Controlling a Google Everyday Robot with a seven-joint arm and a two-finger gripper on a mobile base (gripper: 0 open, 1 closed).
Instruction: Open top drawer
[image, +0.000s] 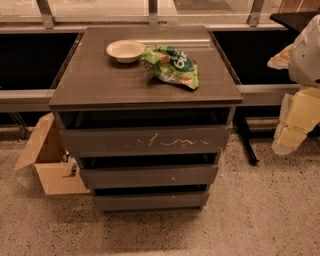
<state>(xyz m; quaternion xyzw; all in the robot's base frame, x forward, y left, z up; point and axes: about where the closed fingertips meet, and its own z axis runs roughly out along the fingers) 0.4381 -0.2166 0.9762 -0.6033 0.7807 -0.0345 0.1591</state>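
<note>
Speckled pale flooring (260, 215) runs under a dark grey-brown cabinet (100, 82) that stands in front of a low metal window rail (25, 94). On the cabinet's flat top, towards the back, sits a shallow white bowl (125, 50), and just to its right lies a crumpled green snack bag (172, 65), its edge touching or nearly touching the bowl. The top drawer (145, 141) is the widest front, directly beneath the top, with pale squiggly scratches across its middle and a dark gap along its upper edge. Below it come the second drawer front (148, 176) and the lowest drawer front (150, 201) (both narrower in this view and almost unmarked). An open cardboard box (50, 160) rests on the floor against the cabinet's left side. The gripper (291, 131), pale yellow and white, hangs at the right edge of the view, well apart from the top drawer and touching nothing; it is spread wide open
</note>
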